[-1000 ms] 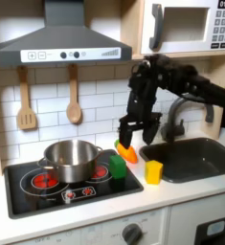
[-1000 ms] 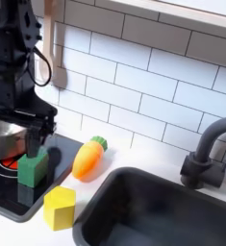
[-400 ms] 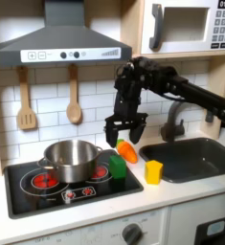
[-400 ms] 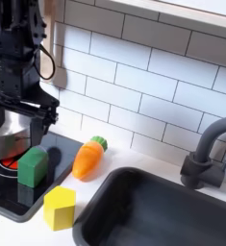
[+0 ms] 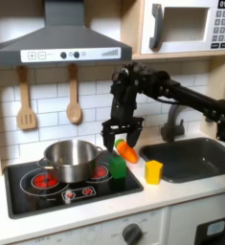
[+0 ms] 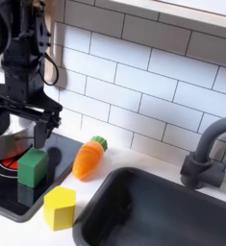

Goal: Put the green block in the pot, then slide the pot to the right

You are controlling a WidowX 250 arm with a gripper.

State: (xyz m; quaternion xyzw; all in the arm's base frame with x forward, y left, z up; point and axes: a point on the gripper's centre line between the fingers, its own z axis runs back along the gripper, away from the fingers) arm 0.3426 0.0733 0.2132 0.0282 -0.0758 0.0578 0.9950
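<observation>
We are hovering our gripper, jaws apart, above one green block beside one pot, partly cropped in the second exterior view.

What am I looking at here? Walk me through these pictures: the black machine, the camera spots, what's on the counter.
The black machine is a robot arm ending in a gripper, a two-fingered claw. It hangs open and empty above the toy stove, holding nothing.

The first exterior view looks at the play kitchen from the front. The second exterior view is a close shot from the side, near the sink.

On the stove stands a steel pot, with a green block beside it. Next to the stove lie an orange carrot and a yellow block. A faucet stands behind the sink.

The block is not yet in the pot.
</observation>
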